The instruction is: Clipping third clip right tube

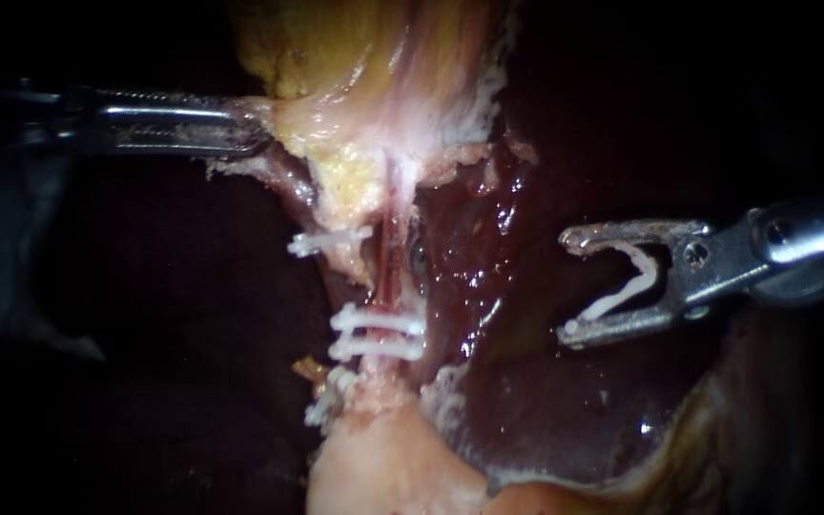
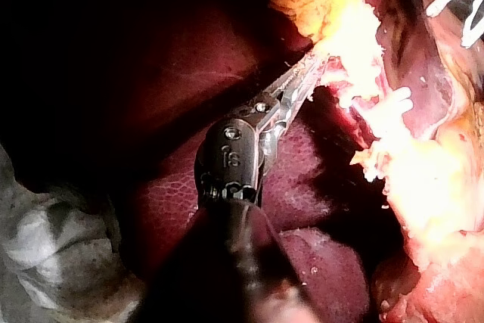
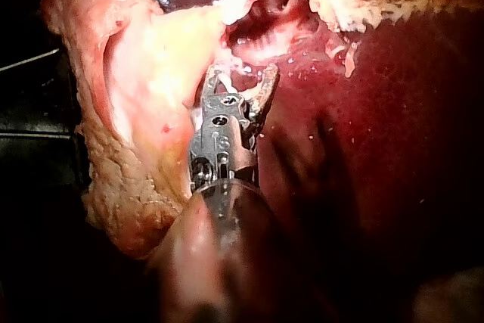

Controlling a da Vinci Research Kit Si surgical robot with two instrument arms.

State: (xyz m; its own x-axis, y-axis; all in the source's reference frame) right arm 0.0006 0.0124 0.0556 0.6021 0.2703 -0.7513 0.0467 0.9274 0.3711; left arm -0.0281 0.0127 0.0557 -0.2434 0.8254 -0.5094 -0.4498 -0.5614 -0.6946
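Observation:
My left instrument [image 1: 257,133] comes in from the left, its jaws shut on pale yellowish tissue [image 1: 336,143] at the gallbladder's neck, also seen in the left wrist view [image 2: 321,62]. Below it run two tubes. The left tube carries one white clip [image 1: 328,240]. The right tube [image 1: 391,262] carries two white clips [image 1: 379,334], one close above the other. My right instrument [image 1: 569,286] stands apart to the right of this tube, over the liver. Its jaws are spread wide and hold an open white clip [image 1: 627,281] between them. In its wrist view the jaws [image 3: 240,81] point at the pale tissue.
Dark red liver [image 1: 545,401] fills the right and lower right. A further white clip [image 1: 324,402] sits low beside a pale lump of tissue [image 1: 383,467]. The yellow gallbladder wall [image 1: 336,48] hangs at the top. The left side is dark.

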